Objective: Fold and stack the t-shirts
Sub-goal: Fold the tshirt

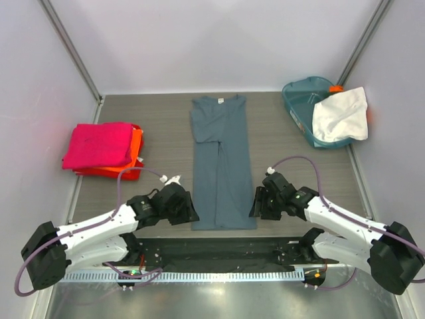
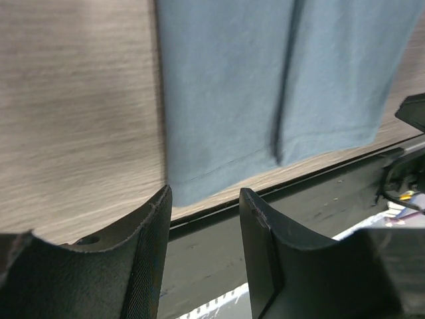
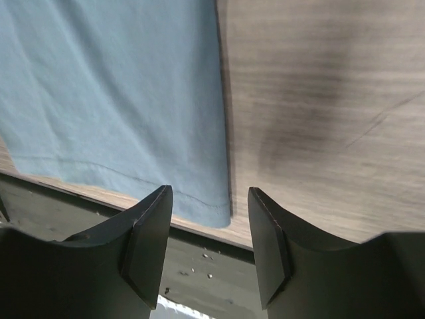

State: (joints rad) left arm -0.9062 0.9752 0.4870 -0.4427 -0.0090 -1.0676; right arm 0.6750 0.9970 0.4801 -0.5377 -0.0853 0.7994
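The slate blue-grey t-shirt (image 1: 221, 166) lies flat in the middle of the table, sides folded in to a long narrow strip, collar at the far end. My left gripper (image 1: 186, 211) is open and empty by its near left hem corner (image 2: 182, 189). My right gripper (image 1: 258, 207) is open and empty by its near right hem corner (image 3: 216, 209). A folded magenta pink shirt (image 1: 99, 144) lies on an orange-red one (image 1: 136, 156) at the left. A white shirt (image 1: 341, 114) hangs over the tub.
A teal plastic tub (image 1: 302, 106) stands at the back right, with a bit of orange cloth (image 1: 337, 88) at its far rim. A dark strip (image 1: 219, 249) runs along the table's near edge. Grey walls close in the left, right and back.
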